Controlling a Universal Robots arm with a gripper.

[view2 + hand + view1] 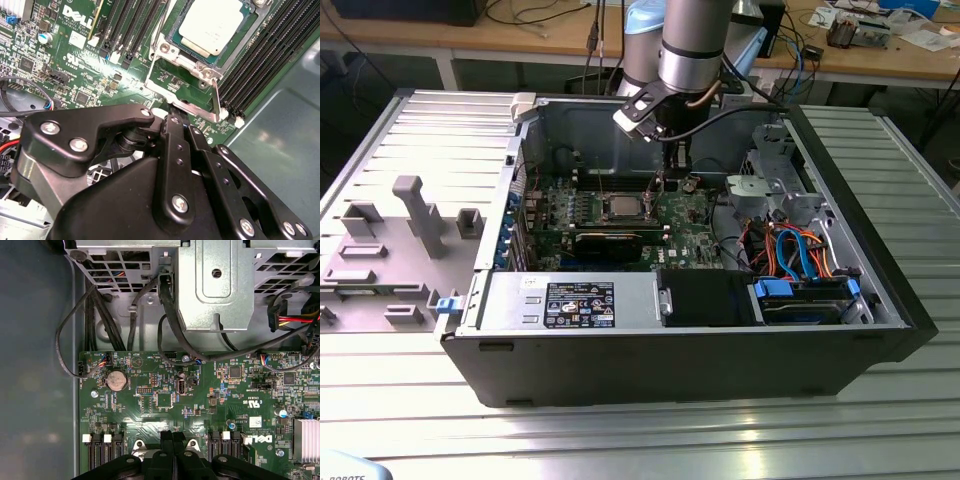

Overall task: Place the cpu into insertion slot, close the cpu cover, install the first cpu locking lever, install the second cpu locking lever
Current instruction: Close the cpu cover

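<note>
Green board (60, 50) lies open beside the slot (194, 53) rim; cpu (212, 27) sits inside, gripper (181, 122) fingers together just beside that edge.

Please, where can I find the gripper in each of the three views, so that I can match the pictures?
Exterior view: the gripper hangs inside the open computer case, just above the green board, to the exterior view's right of the cpu.
Second wrist view: the gripper points at the board close to the cpu.
First wrist view: the gripper sits between two groups of black memory slots.
Shared landmark: the green board.
</note>
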